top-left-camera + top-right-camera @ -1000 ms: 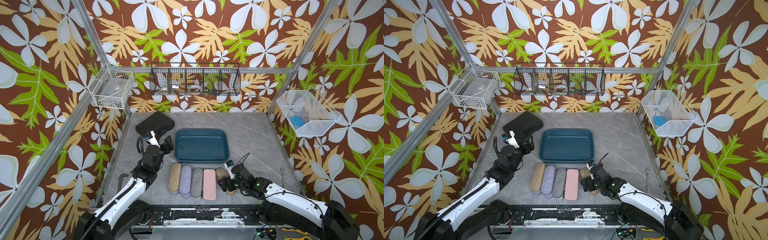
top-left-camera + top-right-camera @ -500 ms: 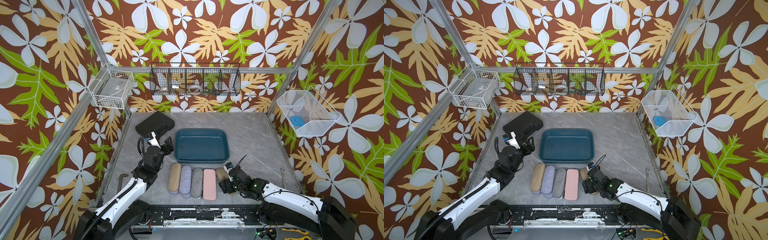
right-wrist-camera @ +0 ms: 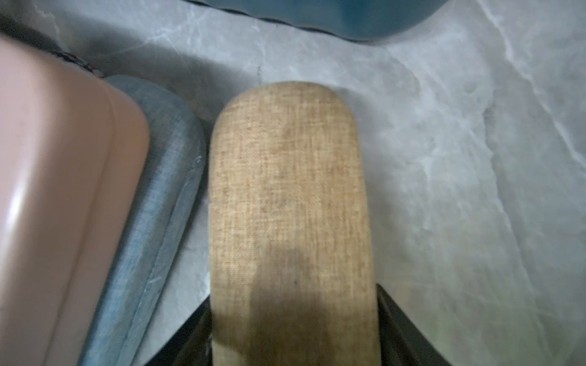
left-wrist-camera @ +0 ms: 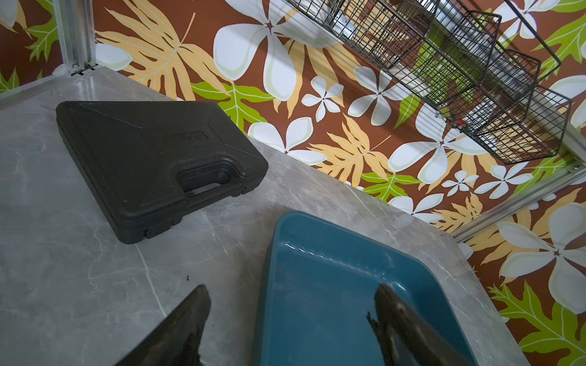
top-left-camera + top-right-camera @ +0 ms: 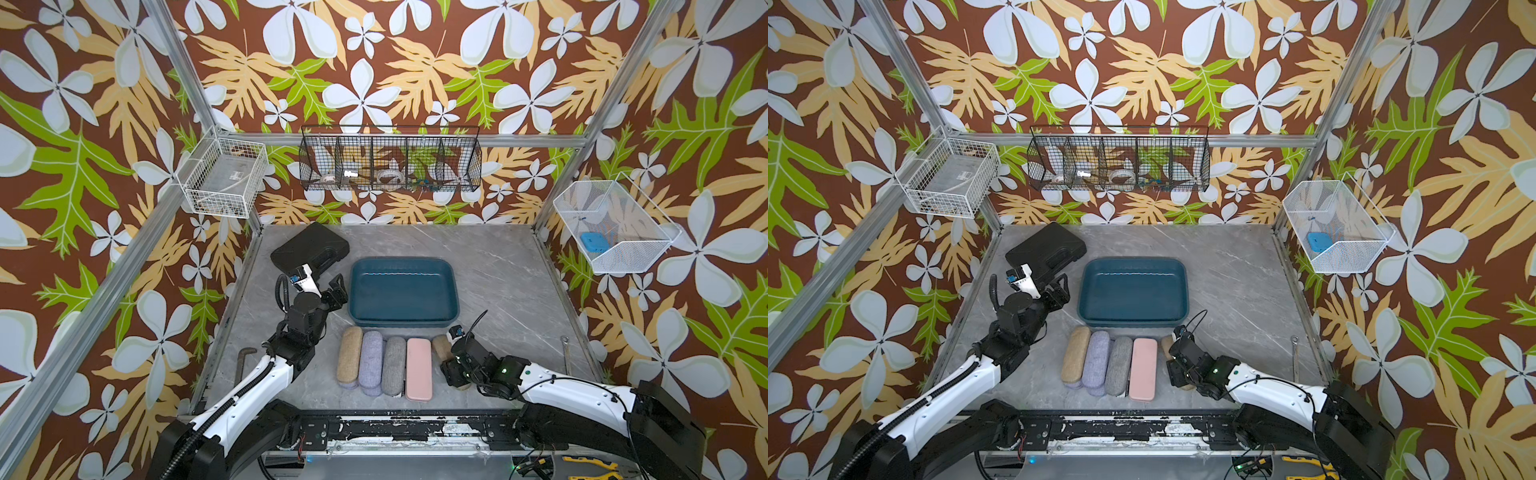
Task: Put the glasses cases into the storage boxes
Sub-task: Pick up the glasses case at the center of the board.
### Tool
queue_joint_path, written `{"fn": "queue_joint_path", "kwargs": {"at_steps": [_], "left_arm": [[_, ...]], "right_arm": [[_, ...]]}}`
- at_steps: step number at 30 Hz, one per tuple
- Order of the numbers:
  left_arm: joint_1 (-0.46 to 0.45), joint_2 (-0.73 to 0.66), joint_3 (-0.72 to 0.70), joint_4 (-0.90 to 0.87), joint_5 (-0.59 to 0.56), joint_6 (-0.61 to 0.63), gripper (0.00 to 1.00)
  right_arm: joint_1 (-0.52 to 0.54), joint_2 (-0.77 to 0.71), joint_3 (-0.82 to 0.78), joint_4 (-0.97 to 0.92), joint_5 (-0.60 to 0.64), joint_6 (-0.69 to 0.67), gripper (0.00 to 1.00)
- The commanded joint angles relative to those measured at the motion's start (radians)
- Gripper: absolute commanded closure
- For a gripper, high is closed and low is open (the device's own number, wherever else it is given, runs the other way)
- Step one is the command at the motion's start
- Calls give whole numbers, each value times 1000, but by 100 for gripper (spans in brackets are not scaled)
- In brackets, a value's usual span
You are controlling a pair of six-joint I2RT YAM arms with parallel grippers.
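Note:
The teal storage box (image 5: 403, 262) (image 5: 1133, 261) sits mid-table with nothing in it. In front of it lies a row of glasses cases: tan (image 5: 349, 353), lavender (image 5: 370, 359), grey (image 5: 393, 365) and pink (image 5: 419, 369), with more cases partly hidden under them. Another tan case (image 5: 439, 347) (image 3: 288, 190) lies at the row's right end. My right gripper (image 5: 455, 370) (image 3: 293, 304) is shut on it, a jaw pressed against each long side. My left gripper (image 5: 338, 291) (image 4: 293, 291) hangs open and holds nothing, in the air to the left of the box.
A large black moulded case (image 5: 309, 249) lies at the back left. Wire baskets hang on the walls: white (image 5: 222, 183), black (image 5: 390, 160) and white mesh (image 5: 615, 226). A hex key (image 5: 243, 365) and a spanner (image 5: 566, 353) lie near the table's side edges.
My right gripper has moved a little down and forward along the tan case, and its jaws have closed from wide open onto its sides. The left arm has barely moved.

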Motion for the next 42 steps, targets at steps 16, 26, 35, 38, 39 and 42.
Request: {"fn": "queue_joint_path", "kwargs": {"at_steps": [16, 26, 35, 38, 39, 42], "left_arm": [[-1, -6, -14, 26, -8, 0, 17], [-1, 10, -29, 38, 3, -10, 17], [-1, 7, -34, 38, -3, -8, 17], [-1, 9, -35, 38, -4, -7, 17], [-1, 9, -35, 38, -6, -7, 17], [0, 11, -37, 37, -9, -7, 17]], "right_arm": [[2, -264, 50, -296, 188, 225, 33], [2, -177, 46, -169, 131, 200, 6], [2, -63, 44, -112, 107, 151, 12], [2, -31, 39, -101, 104, 144, 18], [2, -23, 38, -98, 104, 142, 21], [2, -11, 36, -97, 104, 140, 29]]}}
